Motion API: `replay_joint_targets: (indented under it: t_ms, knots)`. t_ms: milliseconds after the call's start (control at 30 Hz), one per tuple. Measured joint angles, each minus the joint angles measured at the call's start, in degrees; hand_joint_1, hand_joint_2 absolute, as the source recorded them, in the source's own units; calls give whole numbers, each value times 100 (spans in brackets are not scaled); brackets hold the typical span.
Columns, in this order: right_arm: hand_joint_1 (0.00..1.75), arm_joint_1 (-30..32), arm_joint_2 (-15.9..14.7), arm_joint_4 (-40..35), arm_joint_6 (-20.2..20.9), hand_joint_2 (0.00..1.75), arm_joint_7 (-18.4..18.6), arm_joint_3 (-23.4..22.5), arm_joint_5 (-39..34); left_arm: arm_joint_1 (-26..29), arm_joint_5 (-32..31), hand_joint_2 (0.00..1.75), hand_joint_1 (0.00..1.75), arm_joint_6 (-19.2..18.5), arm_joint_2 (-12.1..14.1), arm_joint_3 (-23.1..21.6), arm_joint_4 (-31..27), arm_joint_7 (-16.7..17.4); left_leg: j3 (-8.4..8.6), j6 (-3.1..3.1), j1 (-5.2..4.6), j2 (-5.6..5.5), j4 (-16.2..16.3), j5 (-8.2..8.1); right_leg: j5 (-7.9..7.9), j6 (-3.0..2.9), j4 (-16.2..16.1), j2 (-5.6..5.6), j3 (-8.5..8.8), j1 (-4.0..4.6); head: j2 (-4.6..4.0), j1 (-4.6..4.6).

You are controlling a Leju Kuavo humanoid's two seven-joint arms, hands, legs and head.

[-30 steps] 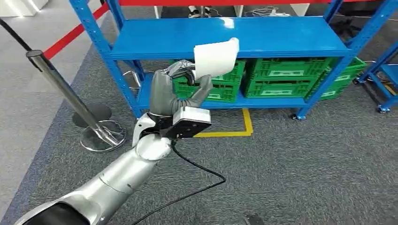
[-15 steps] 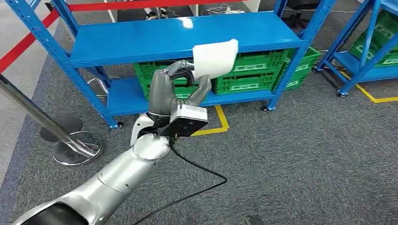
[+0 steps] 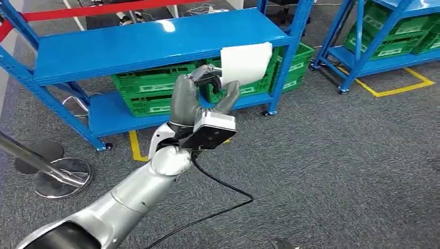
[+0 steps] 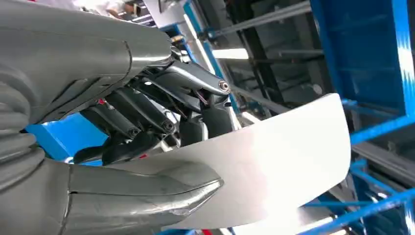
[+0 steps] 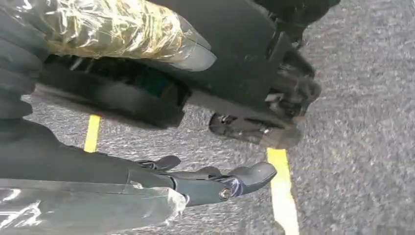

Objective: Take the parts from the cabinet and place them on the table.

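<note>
A white curved sheet-like part point(image 3: 246, 62) stands up in front of the blue cabinet point(image 3: 140, 44), held out over the carpet by my left hand point(image 3: 200, 96). In the left wrist view the thumb point(image 4: 147, 200) presses one face of the white part point(image 4: 274, 161) and the darker fingers point(image 4: 161, 107) lie against the other. My right hand point(image 5: 161, 178) hangs low over the grey carpet, its fingers stretched out and apart from the thumb, with nothing in it.
Green crates point(image 3: 150, 88) fill the cabinet's lower shelf. A second blue rack point(image 3: 373, 57) with green crates stands at the right. A stanchion base point(image 3: 57, 176) and red belt point(image 3: 93, 10) are at the left. Yellow tape point(image 3: 135, 148) marks the grey carpet.
The whole picture has shifted: the camera has turned right, so the cabinet slid left and the second rack came in. My left hand still holds the white part the same way.
</note>
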Motion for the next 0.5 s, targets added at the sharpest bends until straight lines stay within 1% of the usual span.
replay_joint_targets:
  t_ms: [33,67,100,133,167,200,233,267,300,333,367,400,433,467,500]
  knots:
    - [0,19,0,0,-4,175,13,0,13,-5,-11,175,175,2,7,2,-17,20,-12,-61,27,-180,45,-71,22,-34,-26,48,17,-38,0,0]
    - [0,20,-7,0,-22,175,17,0,22,-7,-26,175,175,-2,11,-2,-28,26,-76,-85,49,-439,222,-214,30,-57,-26,106,14,-48,0,-13]
    - [0,13,-13,0,-22,175,20,2,26,-3,-30,175,175,-2,29,0,-31,35,-239,-100,63,-568,617,-455,35,-76,-26,169,12,-52,0,-18]
    - [0,8,-13,0,-22,175,20,4,26,8,-30,175,175,-2,57,0,-31,44,-475,-114,71,-605,1147,-703,40,-84,-26,256,9,-51,0,-17]
    - [0,16,-13,0,-24,175,20,4,26,21,-28,175,175,-2,83,0,-31,46,-683,-123,70,-610,1585,-855,43,-88,-24,339,7,-50,0,-15]
    - [0,27,-20,0,-31,175,22,4,28,37,-28,175,175,-2,98,0,-31,46,-792,-127,71,-611,1793,-874,43,-88,-23,415,8,-49,0,-15]
    - [0,37,-24,0,-37,175,22,2,28,48,-30,175,175,-4,105,0,-31,50,-783,-121,71,-611,1743,-759,44,-87,-21,491,10,-50,0,-15]
    - [0,41,-28,0,-37,175,24,2,30,48,-30,175,175,-4,105,0,-31,50,-683,-106,75,-619,1496,-540,46,-85,-11,574,10,-50,0,-20]
    - [0,40,-28,0,-39,175,24,4,30,46,-39,175,175,-7,103,0,-33,50,-476,-85,83,-666,1044,-247,46,-82,1,659,15,-50,0,-13]
    - [0,32,-28,0,-37,175,22,4,33,45,-50,175,175,-9,103,0,-42,50,-237,-59,99,-855,510,40,43,-73,15,743,15,-51,0,-18]
    - [0,25,-28,0,-37,175,22,4,33,45,-63,175,175,-11,109,0,-46,50,-122,-24,123,-1175,251,67,43,-52,29,800,-10,-46,0,-9]
    - [0,13,-28,0,-37,175,22,4,33,43,-70,175,175,-20,111,-2,-48,50,-74,-22,151,-1174,136,51,45,-22,63,871,-47,-38,0,-2]
    - [0,13,-31,0,-37,175,13,7,33,45,-74,175,175,-26,114,0,-50,55,-84,-30,124,-1129,112,-4,70,25,61,914,-105,-67,0,-15]
    - [0,40,-31,0,-35,175,6,7,30,47,-81,175,175,-37,109,-2,-52,59,-95,-15,104,-1088,113,1,92,78,35,972,-127,-94,0,-20]
    - [0,61,-33,0,-33,175,2,5,28,47,-92,175,175,-50,100,-2,-57,61,-84,15,104,-1034,81,22,112,120,13,1030,-136,-99,0,-13]
